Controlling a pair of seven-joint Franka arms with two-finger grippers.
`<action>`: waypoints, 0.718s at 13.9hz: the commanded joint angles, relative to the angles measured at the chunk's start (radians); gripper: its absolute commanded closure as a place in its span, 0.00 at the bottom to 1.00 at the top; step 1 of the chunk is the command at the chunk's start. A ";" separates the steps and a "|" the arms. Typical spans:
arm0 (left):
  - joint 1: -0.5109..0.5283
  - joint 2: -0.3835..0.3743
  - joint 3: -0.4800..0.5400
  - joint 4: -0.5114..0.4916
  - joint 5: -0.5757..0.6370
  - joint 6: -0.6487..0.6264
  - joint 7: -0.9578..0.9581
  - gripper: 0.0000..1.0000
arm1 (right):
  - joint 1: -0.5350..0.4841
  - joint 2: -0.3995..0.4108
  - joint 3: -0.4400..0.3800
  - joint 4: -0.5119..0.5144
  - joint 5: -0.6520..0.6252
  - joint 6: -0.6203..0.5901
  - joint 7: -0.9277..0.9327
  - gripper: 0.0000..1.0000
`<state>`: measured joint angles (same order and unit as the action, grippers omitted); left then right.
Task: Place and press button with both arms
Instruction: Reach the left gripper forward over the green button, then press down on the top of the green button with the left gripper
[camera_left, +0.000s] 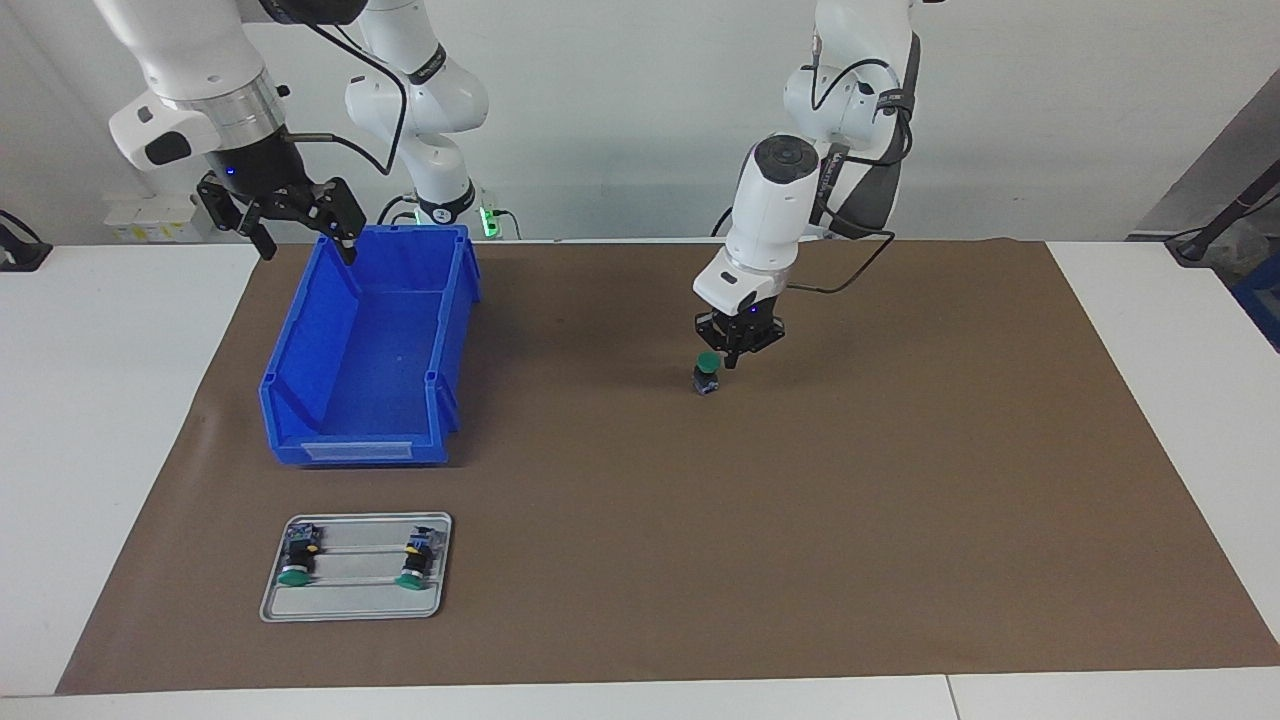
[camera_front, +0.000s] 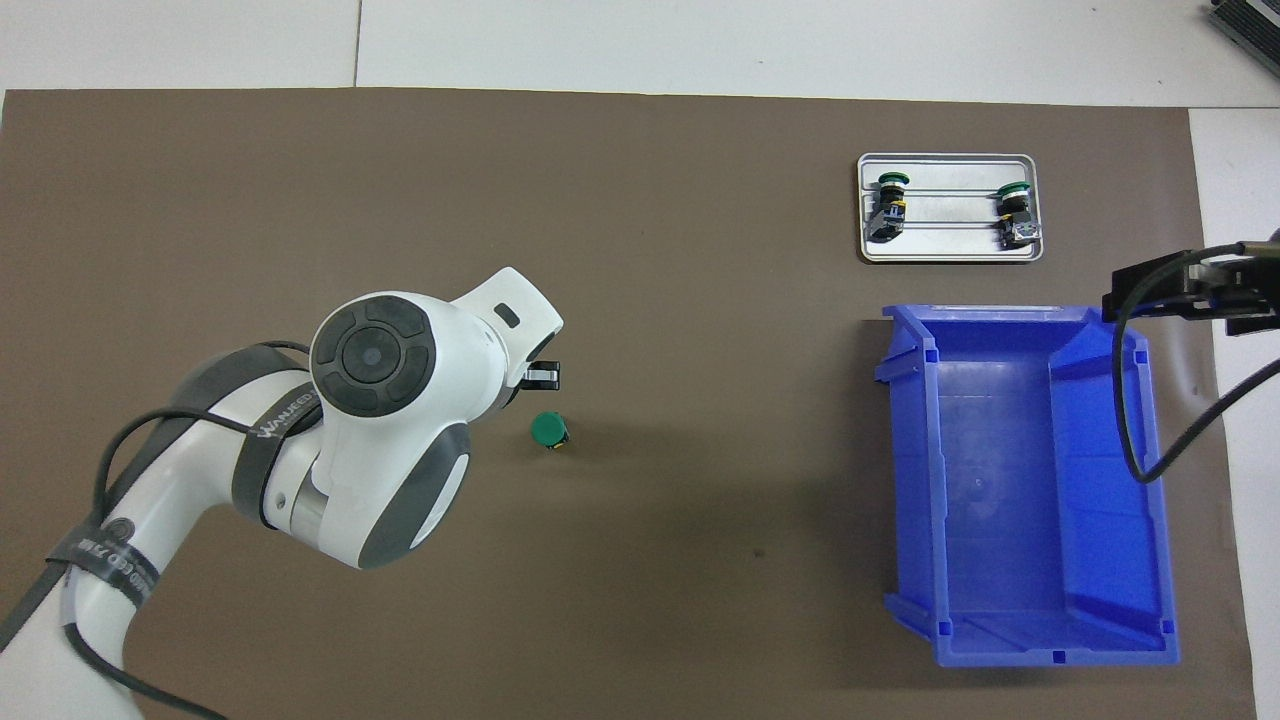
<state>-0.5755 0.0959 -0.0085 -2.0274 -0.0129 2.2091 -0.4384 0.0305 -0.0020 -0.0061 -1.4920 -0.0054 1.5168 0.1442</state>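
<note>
The button (camera_left: 707, 372) (camera_front: 548, 430) stands upright on the brown mat near the table's middle, green cap up. My left gripper (camera_left: 733, 360) (camera_front: 545, 376) is shut, its fingertips pointing down just beside the cap, on the side toward the left arm's end. A narrow gap seems to separate tips and cap. My right gripper (camera_left: 308, 248) (camera_front: 1170, 288) waits open and empty in the air over the blue bin's corner.
An empty blue bin (camera_left: 300, 335) (camera_front: 1020, 480) sits toward the right arm's end. Farther from the robots than the bin, a metal tray (camera_left: 355, 610) (camera_front: 948, 255) holds two look-alike buttons lying on their sides.
</note>
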 joint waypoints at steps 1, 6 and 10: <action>-0.038 -0.010 0.016 -0.054 0.004 0.020 -0.019 1.00 | -0.011 -0.004 0.005 -0.004 0.024 -0.009 -0.023 0.00; -0.073 -0.016 0.015 -0.079 -0.004 0.027 -0.076 1.00 | -0.011 -0.004 0.005 -0.004 0.025 -0.009 -0.023 0.00; -0.073 -0.012 0.016 -0.097 -0.006 0.076 -0.074 1.00 | -0.011 -0.004 0.005 -0.004 0.024 -0.009 -0.023 0.00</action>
<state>-0.6304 0.0970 -0.0083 -2.0847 -0.0150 2.2350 -0.5014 0.0305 -0.0020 -0.0061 -1.4920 -0.0054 1.5168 0.1442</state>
